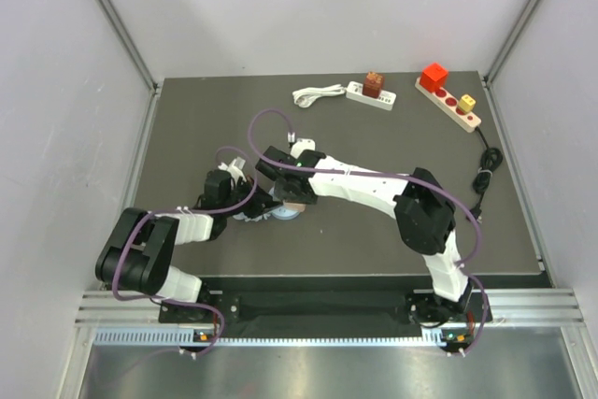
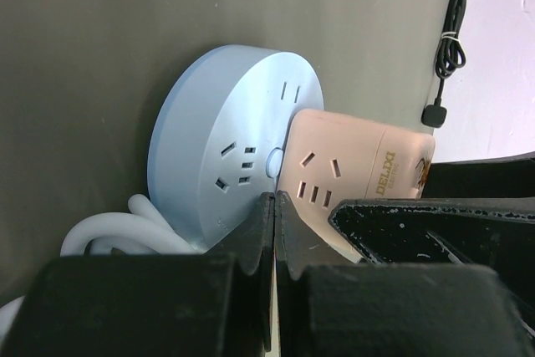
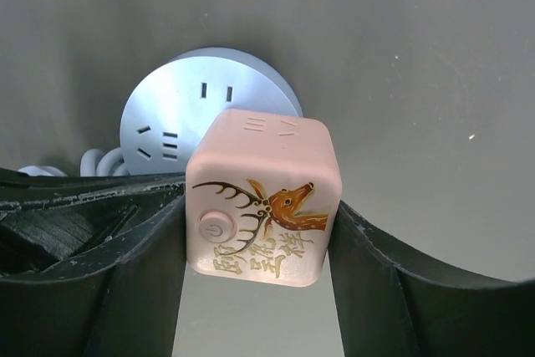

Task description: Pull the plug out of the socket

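Plug: pink cube (deer print), gripped in right pincer.
Socket: round, pale blue, behind plug, just beyond pincer.

The top camera looks down from high behind the near edge and takes in the whole worktop. Both wrist cameras sit very near and low over it (each from a different side), and share the round socket and pink plug.

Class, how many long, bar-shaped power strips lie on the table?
2. A white strip lies at the far edge near the middle; a second strip, with red sockets, lies far right. The arms could hide another.
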Motion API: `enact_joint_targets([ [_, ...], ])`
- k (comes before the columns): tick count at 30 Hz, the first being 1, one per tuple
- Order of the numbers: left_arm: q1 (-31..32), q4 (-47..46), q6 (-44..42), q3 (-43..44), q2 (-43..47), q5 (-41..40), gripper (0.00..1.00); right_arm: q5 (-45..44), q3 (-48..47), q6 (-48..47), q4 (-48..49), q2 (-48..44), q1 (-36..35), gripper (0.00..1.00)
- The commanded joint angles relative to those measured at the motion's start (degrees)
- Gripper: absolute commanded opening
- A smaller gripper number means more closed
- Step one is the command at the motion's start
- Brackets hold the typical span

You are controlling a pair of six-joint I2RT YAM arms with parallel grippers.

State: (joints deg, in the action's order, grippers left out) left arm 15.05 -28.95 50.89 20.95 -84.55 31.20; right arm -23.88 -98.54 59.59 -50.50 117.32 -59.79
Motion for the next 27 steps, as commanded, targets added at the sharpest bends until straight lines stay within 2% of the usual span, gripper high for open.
enact_joint_targets([
  [1, 0.07, 15.85, -3.96, -4.51, -4.92, -9.31, 0.0, 5.85, 0.89, -1.94, 7.69, -5.08, -0.86, 0.0],
  [9, 0.07, 17.7, -4.31, -5.31, -1.05, -12.48, 0.0, 7.53, 1.6, -0.97, 8.49, -7.1, 0.11, 0.0],
  [20, 0.42, 17.88, -4.58, -5.22, -1.05, -12.92, 0.0, 6.47, 1.77, 0.53, 8.75, -9.47, 0.64, 0.0],
  [25, 0.51, 18.75, -4.57, -4.6, -1.49, -13.88, 0.0, 9.37, 3.61, 0.44, 10.59, -10.79, 1.17, 0.0],
  [27, 0.42, 19.37, -4.66, -3.99, -2.19, -14.23, 0.0, 13.04, 8.07, 0.79, 15.31, -12.81, 1.95, 0.0],
])
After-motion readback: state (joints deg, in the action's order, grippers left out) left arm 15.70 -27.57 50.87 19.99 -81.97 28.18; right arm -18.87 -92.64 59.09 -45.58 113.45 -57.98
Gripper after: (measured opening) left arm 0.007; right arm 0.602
